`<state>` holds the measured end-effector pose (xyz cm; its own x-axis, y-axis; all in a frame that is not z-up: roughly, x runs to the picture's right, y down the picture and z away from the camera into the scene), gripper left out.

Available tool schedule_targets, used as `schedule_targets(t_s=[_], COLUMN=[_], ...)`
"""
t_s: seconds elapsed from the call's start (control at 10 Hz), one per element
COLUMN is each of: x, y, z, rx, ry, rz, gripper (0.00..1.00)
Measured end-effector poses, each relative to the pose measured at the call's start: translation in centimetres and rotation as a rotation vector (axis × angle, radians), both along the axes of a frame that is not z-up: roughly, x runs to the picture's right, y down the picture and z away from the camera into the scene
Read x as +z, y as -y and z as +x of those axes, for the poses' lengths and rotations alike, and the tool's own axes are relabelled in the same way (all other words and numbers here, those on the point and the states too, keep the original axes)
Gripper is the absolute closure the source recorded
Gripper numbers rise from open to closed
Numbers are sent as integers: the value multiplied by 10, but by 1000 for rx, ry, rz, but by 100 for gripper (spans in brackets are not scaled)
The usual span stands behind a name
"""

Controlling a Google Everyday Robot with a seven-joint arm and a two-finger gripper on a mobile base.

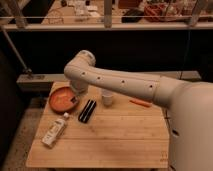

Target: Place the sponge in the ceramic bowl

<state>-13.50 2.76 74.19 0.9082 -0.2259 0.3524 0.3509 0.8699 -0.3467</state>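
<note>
A: One camera view, so where is the gripper point(75, 93)?

B: At the far-left corner of the worktop point(115, 145). It hangs from the bent white arm point(125, 82), pointing down over the right rim of the ceramic bowl point(60, 98).

A: Spread, or pinched on something?

B: I cannot tell; the wrist covers it from this side.

A: And the sponge?

B: I cannot pick it out for certain. A small dark patch sits right under the gripper at the bowl's rim, but whether that is the sponge I cannot say.

A: What else lies there?

B: A flat black object point(87, 110) just right of the bowl, a white cup point(106, 98) near the middle of the far edge, a thin orange item point(140, 103) further right along that edge, and a white bottle point(55, 131) lying by the left edge.
</note>
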Motion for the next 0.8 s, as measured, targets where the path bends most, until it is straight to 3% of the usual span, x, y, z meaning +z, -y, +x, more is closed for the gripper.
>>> schedule_targets(t_s=[0.8], x=[34], y=[24], z=[-28], rx=[-14], ry=[27], rz=[12], gripper=[93])
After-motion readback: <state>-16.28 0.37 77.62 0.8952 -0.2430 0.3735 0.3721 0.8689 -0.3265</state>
